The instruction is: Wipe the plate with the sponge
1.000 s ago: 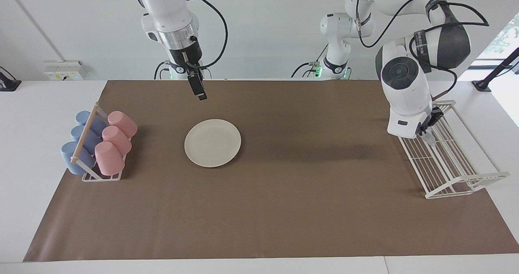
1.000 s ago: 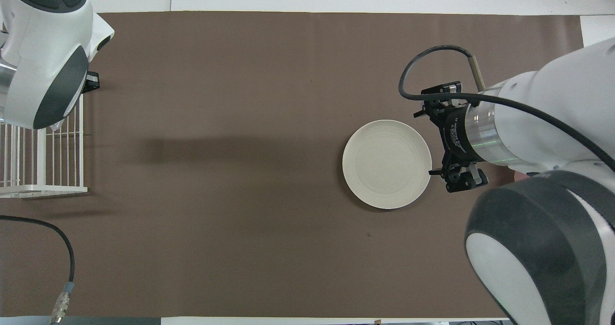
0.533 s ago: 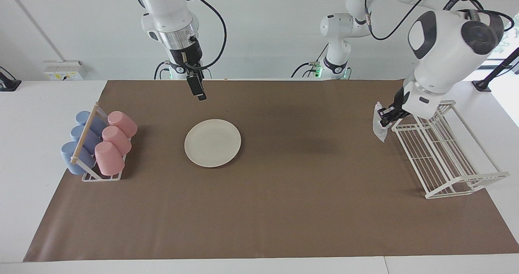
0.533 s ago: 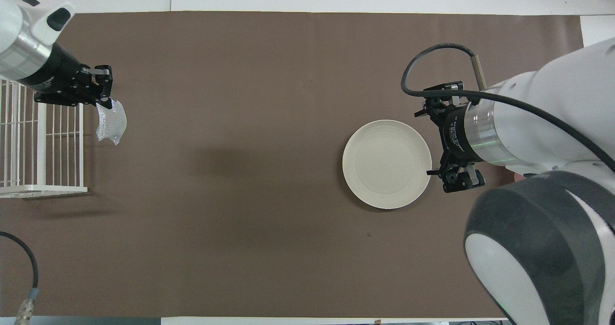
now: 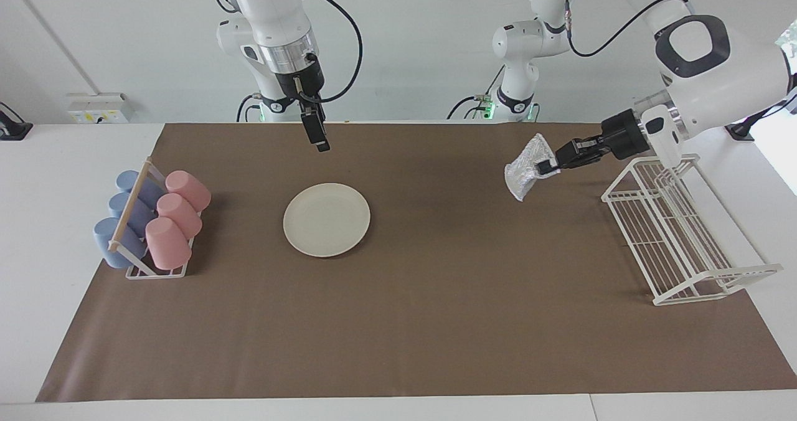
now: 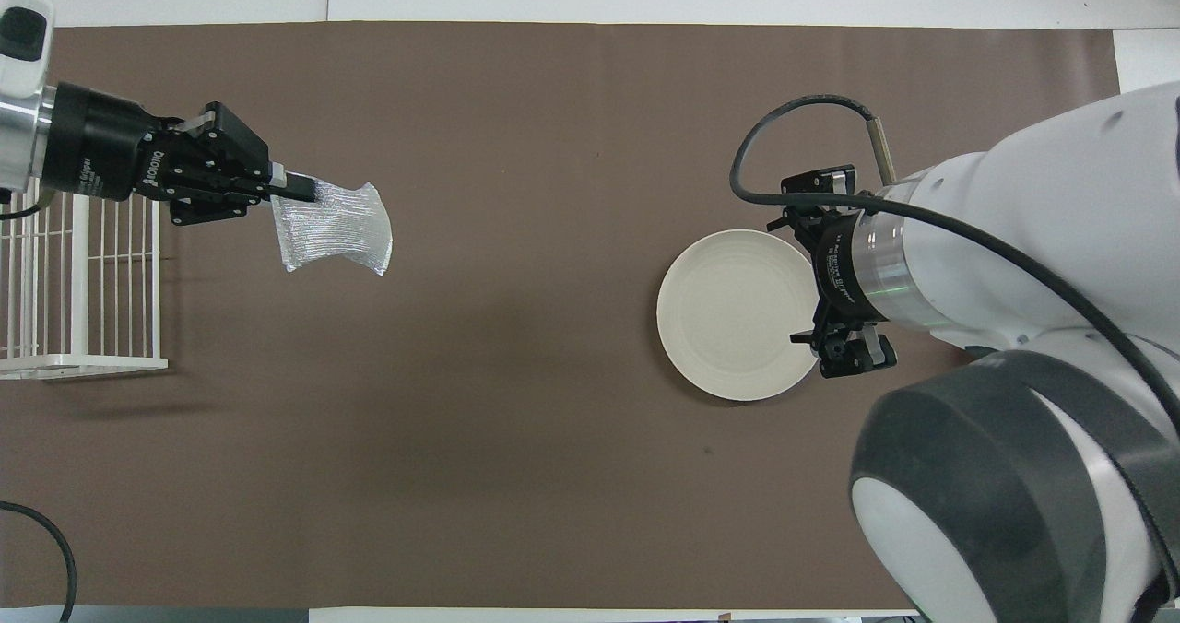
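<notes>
From across the table: my left gripper (image 5: 548, 167) hangs over the brown mat (image 5: 436, 321), fingertips clamped on the sponge (image 5: 523, 170), which dangles in the air near the white rack (image 5: 679, 246). My right gripper (image 5: 322, 144) hovers over the mat by the plate (image 5: 326, 219), fingers spread, nothing in them. Cups (image 5: 152, 218) sit in a holder at the right arm's end.

From above: the sponge (image 6: 334, 228) fans out from my left gripper (image 6: 293, 186); the plate (image 6: 737, 314) lies flat, well apart from it.
</notes>
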Robot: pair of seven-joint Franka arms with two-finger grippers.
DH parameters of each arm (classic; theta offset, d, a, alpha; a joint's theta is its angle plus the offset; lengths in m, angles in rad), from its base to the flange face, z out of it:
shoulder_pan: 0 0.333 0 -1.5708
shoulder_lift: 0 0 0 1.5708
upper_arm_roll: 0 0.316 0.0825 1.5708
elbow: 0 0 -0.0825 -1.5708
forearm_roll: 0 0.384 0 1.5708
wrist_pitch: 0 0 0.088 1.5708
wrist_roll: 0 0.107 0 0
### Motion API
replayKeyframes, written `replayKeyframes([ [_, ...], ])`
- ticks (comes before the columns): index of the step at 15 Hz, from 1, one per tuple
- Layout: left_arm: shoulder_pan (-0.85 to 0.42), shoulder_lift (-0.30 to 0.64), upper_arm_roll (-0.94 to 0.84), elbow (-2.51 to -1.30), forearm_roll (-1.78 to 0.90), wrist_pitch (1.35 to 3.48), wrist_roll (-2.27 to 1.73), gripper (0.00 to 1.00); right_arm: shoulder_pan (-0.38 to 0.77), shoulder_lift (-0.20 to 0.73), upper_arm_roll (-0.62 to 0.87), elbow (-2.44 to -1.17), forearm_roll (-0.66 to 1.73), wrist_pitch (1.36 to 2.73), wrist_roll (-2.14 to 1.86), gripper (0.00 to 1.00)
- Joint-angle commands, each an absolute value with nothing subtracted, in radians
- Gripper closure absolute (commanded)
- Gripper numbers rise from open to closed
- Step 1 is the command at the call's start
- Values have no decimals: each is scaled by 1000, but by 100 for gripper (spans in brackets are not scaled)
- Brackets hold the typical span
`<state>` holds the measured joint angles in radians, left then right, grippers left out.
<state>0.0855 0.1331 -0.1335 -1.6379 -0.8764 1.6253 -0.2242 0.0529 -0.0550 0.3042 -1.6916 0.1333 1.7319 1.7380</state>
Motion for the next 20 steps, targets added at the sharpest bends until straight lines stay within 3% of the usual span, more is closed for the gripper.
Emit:
replayKeyframes([
  [1,66,-47,-137,-1943,-1120,1755,-91,100,80,-13,305,-1685,127,1705,1721,0],
  [5,6,-78,-138,-2070,-1322,1813,61,100,141,124,305,-1504,91,1620,1723,0],
  [9,-95,-150,-138,-2252,-1504,1931,269,100,239,222,301,-1432,55,1615,1724,0],
  [14,-144,-137,-138,-2279,-1613,1951,330,100,336,336,292,-1286,12,1535,1775,0],
  [20,-244,-144,-138,-2324,-1749,2075,394,100,382,342,301,-1270,20,1557,1830,0],
])
